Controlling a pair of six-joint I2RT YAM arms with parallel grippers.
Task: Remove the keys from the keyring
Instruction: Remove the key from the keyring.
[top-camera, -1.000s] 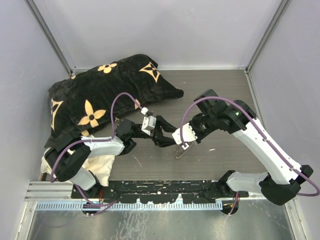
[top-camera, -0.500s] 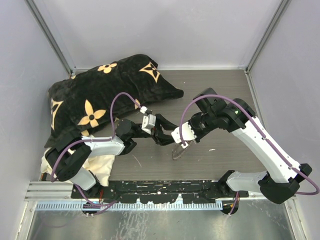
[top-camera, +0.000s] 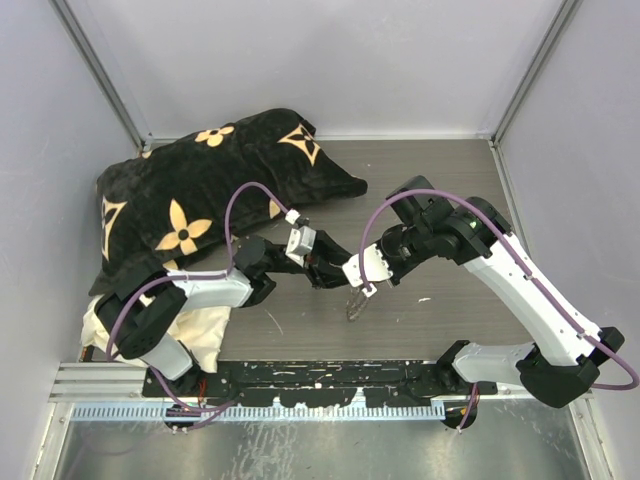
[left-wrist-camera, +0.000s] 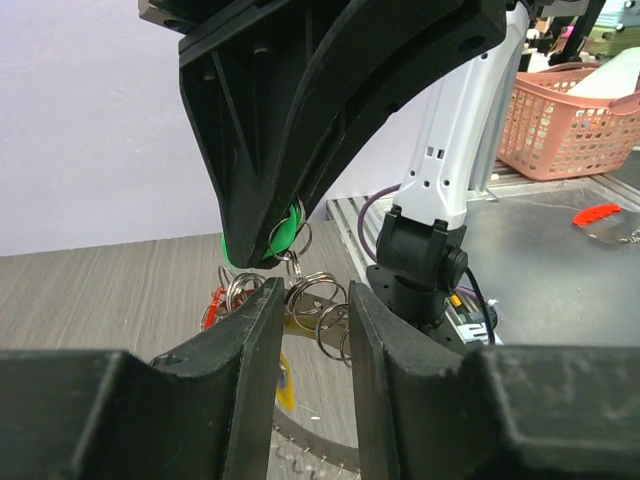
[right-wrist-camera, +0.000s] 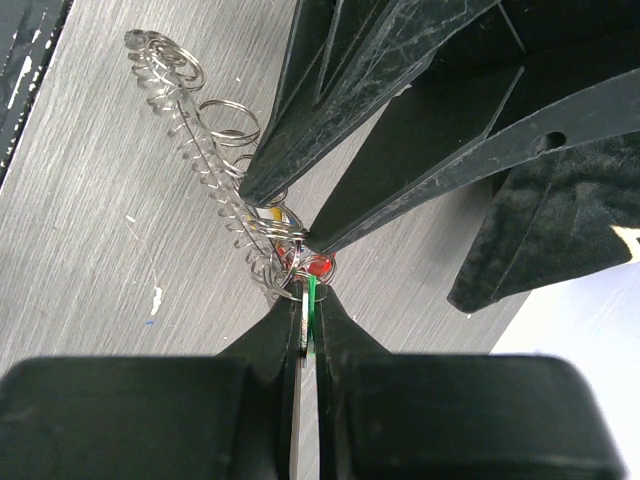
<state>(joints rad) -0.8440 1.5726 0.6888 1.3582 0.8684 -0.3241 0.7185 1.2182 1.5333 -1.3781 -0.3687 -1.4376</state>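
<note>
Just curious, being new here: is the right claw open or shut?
Shut: the right gripper's fingertips pinch the green key, no gap between them.

From above, the keys (top-camera: 358, 292) on the keyring (top-camera: 355, 308) are too small to distinguish.

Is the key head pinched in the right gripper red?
No: the right gripper is shut on a green key head; a red key head lies beyond its fingertips.
</note>
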